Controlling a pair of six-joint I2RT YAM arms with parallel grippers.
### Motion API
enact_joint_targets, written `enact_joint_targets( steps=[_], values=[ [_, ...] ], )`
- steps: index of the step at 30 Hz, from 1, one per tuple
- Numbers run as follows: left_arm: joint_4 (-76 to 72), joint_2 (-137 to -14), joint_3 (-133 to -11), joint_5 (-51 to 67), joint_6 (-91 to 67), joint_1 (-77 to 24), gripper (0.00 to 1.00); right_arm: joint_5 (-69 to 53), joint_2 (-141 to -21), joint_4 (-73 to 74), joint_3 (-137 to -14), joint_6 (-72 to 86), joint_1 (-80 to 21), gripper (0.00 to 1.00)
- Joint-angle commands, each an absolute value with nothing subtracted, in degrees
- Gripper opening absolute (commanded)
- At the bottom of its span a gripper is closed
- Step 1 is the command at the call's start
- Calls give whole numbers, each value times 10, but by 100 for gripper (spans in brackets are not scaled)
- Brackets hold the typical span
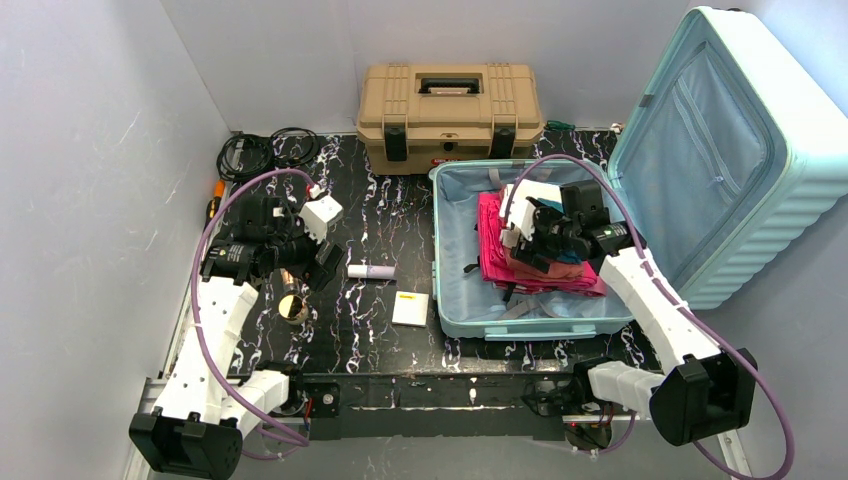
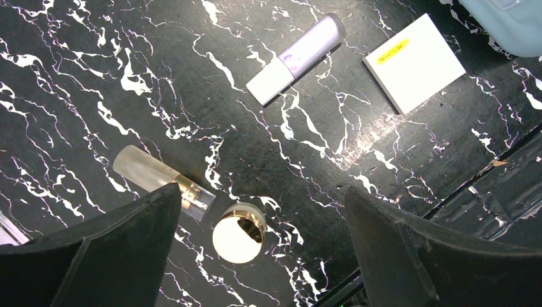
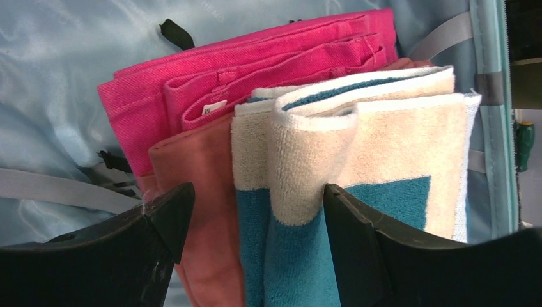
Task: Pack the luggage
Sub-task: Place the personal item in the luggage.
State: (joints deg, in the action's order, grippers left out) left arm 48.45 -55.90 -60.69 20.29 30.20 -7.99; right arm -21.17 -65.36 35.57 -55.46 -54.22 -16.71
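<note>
The luggage [image 1: 520, 328] lies open on the right of the table, its lid [image 1: 760, 130] leaning back. Inside it is a stack: a pink cloth [image 3: 255, 57], a salmon cloth [image 3: 198, 153] and a beige-and-teal towel [image 3: 383, 134] on top. My right gripper [image 3: 257, 192] hangs just over the stack, open. The towel's folded edge sits between its jaws, with the salmon cloth on the left side. My left gripper [image 2: 262, 195] is open above the table. A gold-lidded jar [image 2: 240, 233] lies below and between its fingers, and a frosted bottle [image 2: 150, 176] is by its left finger.
A lavender tube [image 2: 297, 57] and a flat white box [image 2: 414, 61] lie left of the luggage. A tan toolbox [image 1: 450, 110] stands at the back. Black cables [image 1: 265, 152] and an orange-handled tool [image 1: 217, 195] lie at the back left. Grey straps [image 3: 51, 188] cross the lining.
</note>
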Motion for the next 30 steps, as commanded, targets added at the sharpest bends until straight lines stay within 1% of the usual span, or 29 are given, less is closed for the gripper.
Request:
enact_joint_targets(
  steps=[1,4,7,14,18,20,22,26,29,30],
  values=[
    [502,-556,-613,212,302,-79,98,-169,-645,306,-549,-540,-184,82],
    [501,-558,-611,217,300,-79,98,-145,-645,280,-534,-534,-203,83],
    [500,-561,-609,218,299,-79,98,-100,-646,218,-518,-500,-224,80],
    [499,-561,-606,215,301,-79,98,-42,-657,156,-498,-484,-291,77],
    [499,-560,-602,215,302,-79,98,5,-660,129,-483,-487,-331,71],
    [498,-559,-599,212,305,-79,98,27,-660,125,-478,-490,-341,65],
    [498,-557,-596,209,307,-79,98,42,-660,124,-473,-491,-345,63],
    [498,-555,-590,207,310,-79,98,68,-643,118,-461,-500,-345,66],
    [496,-556,-588,209,310,-79,98,80,-632,115,-457,-503,-345,74],
    [495,-556,-588,210,310,-80,98,84,-630,114,-457,-503,-345,75]
  ],
)
